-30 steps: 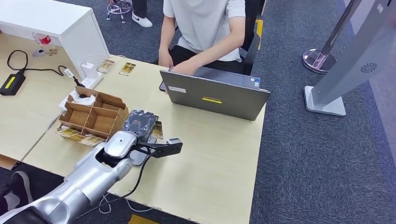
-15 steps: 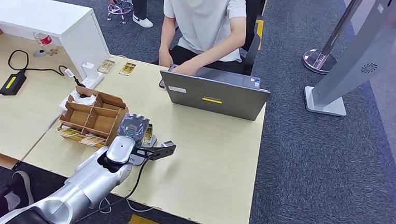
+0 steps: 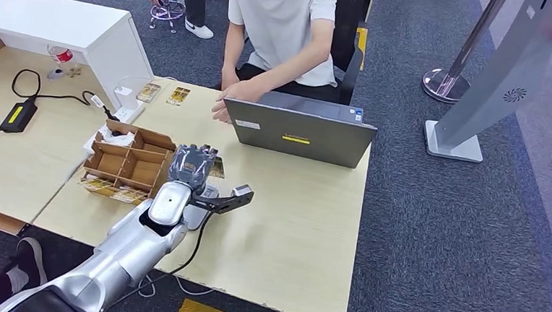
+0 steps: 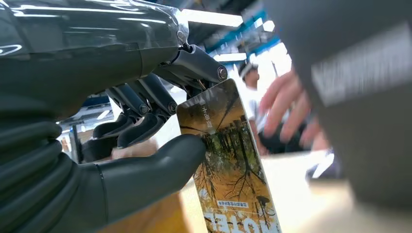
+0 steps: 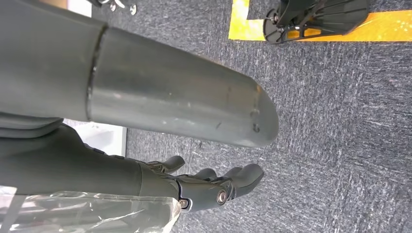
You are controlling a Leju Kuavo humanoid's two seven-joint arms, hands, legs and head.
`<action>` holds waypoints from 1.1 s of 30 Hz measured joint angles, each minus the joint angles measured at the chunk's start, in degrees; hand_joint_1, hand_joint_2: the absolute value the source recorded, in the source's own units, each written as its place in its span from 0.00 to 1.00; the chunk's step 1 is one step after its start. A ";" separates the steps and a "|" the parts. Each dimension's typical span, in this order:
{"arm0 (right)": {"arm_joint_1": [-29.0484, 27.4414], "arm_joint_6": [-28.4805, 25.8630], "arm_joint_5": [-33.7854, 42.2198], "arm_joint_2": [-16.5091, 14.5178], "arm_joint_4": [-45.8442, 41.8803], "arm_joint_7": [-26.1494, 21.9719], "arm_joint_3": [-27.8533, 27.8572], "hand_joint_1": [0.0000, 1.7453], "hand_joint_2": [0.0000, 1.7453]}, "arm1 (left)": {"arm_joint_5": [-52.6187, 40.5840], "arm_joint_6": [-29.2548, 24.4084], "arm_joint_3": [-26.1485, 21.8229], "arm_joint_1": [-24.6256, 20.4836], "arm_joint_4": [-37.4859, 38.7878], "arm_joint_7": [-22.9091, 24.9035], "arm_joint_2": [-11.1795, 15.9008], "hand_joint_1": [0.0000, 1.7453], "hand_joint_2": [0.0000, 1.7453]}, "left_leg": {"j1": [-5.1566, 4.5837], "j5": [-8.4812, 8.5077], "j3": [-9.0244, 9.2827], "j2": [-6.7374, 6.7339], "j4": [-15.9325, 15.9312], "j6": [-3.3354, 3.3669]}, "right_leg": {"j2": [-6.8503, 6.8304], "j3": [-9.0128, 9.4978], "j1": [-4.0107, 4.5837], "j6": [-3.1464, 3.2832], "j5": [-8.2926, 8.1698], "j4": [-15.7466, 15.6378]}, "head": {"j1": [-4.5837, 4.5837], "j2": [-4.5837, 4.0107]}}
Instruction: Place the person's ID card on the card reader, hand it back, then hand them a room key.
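My left hand (image 3: 191, 167) hovers over the light wooden desk (image 3: 305, 223) beside the wooden box, and it pinches a room key card (image 4: 228, 165) between thumb (image 4: 145, 170) and fingers. The card, printed with an autumn forest picture, stands upright; its edge shows past the hand as key card (image 3: 217, 168). Beneath the wrist lies a pale flat device (image 3: 197, 216). The seated person's hand (image 3: 227, 104) reaches onto the desk left of the laptop, apart from the card. My right hand (image 5: 214, 187) hangs over the carpet, fingers loosely apart, holding nothing.
A wooden compartment box (image 3: 129, 163) stands just left of my hand. An open grey laptop (image 3: 300, 132) is in front of the person. Two small cards (image 3: 162, 93) lie near the white cabinet (image 3: 64, 27). A power brick (image 3: 16, 115) and cables are far left.
My left hand rose and shifted slightly with the card. The person's hand came out from behind the laptop onto the desk.
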State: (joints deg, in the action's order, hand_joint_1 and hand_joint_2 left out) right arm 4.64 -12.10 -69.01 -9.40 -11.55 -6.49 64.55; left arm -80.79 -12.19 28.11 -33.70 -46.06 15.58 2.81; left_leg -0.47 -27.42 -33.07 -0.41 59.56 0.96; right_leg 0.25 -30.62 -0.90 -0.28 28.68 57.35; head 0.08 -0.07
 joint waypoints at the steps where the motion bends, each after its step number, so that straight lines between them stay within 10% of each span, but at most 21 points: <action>1: -0.01 0.01 -0.29 0.00 0.01 0.00 -0.13 0.00 0.00 | -0.34 -1.76 -0.48 -0.44 -0.98 -0.52 0.04 1.00 1.00 | 0.00 0.01 -0.01 0.00 0.00 0.00 | 0.00 0.00 0.00 0.00 -0.01 0.00 | 0.01 0.00; 14: -0.01 0.26 -2.61 -0.07 0.22 0.62 -2.05 0.00 0.00 | -5.50 -10.67 -7.44 -13.92 -4.10 -3.38 4.26 1.00 1.00 | 0.02 0.10 -0.05 0.05 -0.01 -0.04 | -0.04 -0.05 0.02 0.01 -0.08 0.05 | 0.01 0.00; 18: 0.00 0.26 -2.69 -0.20 0.22 1.07 -2.06 0.00 0.00 | -5.58 -8.74 -7.85 -15.29 -3.81 -3.40 4.39 0.00 1.00 | 0.01 0.10 -0.07 0.04 -0.01 -0.04 | -0.03 -0.05 0.00 0.00 -0.08 0.05 | 0.01 0.00; 33: 0.00 0.30 -2.50 -0.50 0.29 0.97 -2.08 0.00 0.00 | -3.83 -6.61 -8.13 -15.27 -1.26 -3.78 4.36 0.00 1.00 | 0.01 0.11 -0.08 0.04 -0.01 -0.04 | -0.02 -0.08 0.00 -0.02 -0.10 0.04 | 0.00 0.00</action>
State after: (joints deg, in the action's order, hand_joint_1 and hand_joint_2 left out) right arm 4.64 -11.80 -71.51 -9.90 -11.26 -5.52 62.47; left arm -84.62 -18.80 19.98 -48.97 -47.32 11.80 7.17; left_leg -0.46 -27.31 -33.15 -0.37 59.55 0.91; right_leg 0.23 -30.70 -0.90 -0.30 28.58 57.40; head 0.08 -0.07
